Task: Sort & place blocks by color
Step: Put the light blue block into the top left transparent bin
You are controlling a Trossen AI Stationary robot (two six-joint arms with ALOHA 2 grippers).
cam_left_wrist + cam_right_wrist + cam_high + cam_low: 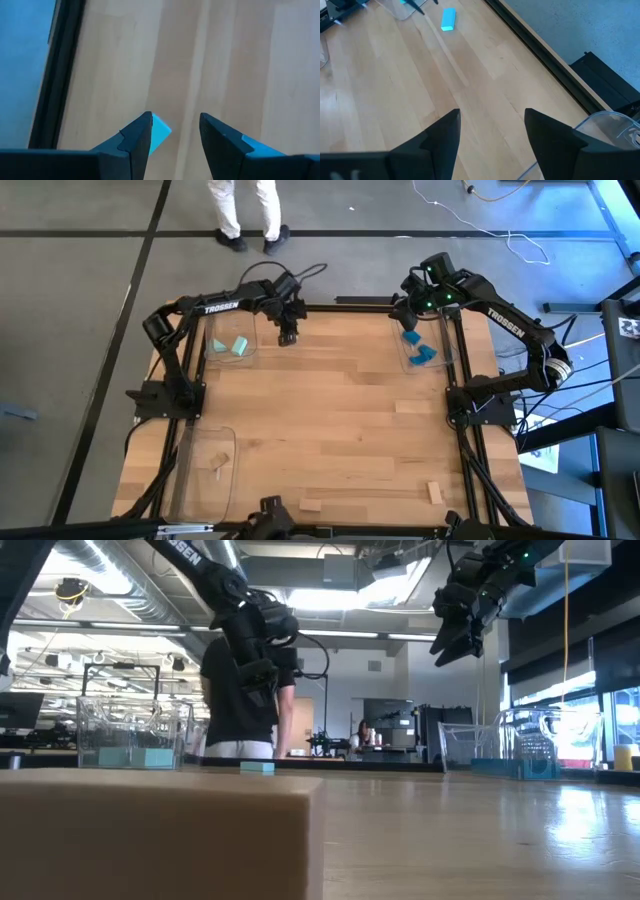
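My left gripper [288, 335] [175, 117] hangs open over the far part of the table, well above a loose mint-teal block [160, 131] [257, 768] that lies flat on the wood and is partly hidden behind one finger. The same block [448, 19] shows far off in the right wrist view. Two mint-teal blocks [232, 346] lie in the far-left clear tray [212, 330]. My right gripper [408, 322] [492, 112] [452, 640] is open, raised high over the far-right clear tray [436, 365], which holds deep blue blocks [422, 355].
Pale wood blocks lie near the table's near edge [310, 504] [434, 492]; one fills the low view's foreground [160, 835]. Another sits in the near-left clear tray [218, 465]. A person [245, 210] stands beyond the far edge. The middle of the table is bare wood.
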